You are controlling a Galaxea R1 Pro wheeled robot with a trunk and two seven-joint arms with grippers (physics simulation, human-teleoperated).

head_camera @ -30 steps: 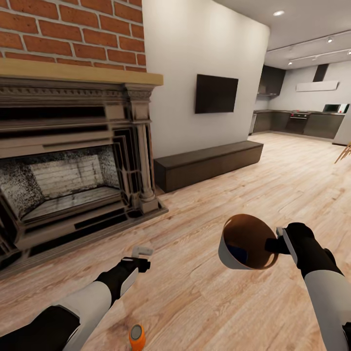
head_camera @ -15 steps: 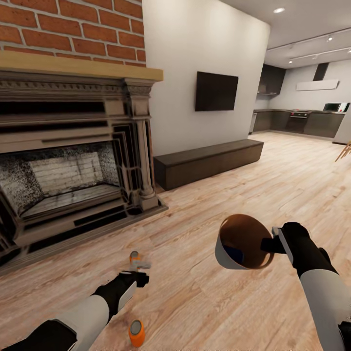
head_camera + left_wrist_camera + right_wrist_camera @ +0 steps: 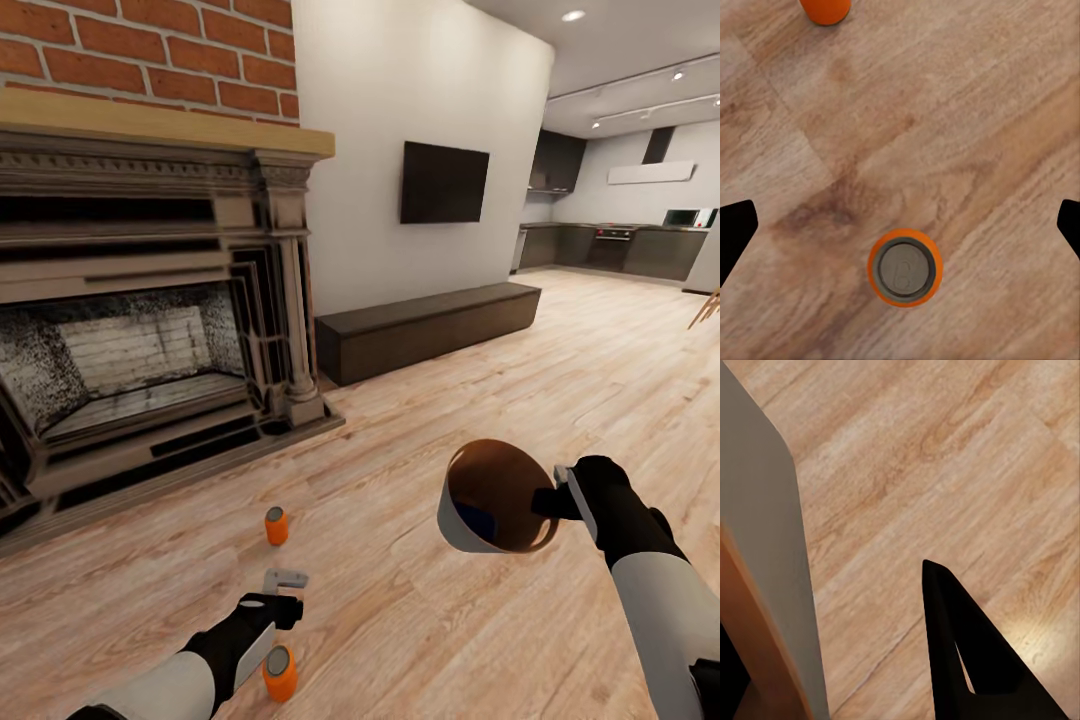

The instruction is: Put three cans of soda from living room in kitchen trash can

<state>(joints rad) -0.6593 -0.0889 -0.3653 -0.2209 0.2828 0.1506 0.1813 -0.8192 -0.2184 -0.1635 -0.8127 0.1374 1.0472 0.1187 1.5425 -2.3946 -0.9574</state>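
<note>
On our living room floor [image 3: 420,420], the right pincer [image 3: 556,496] grips the bin [image 3: 455,525] rim; the left pincer [image 3: 900,225] hangs spread over a can [image 3: 904,268], another can [image 3: 276,526] at twelve o'clock.

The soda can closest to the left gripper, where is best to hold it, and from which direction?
Grip the near soda can around its orange side wall, coming straight down from above. It stands upright on the wood floor, dark top up, and the open left gripper hangs over it, fingers wide on either side.
</note>
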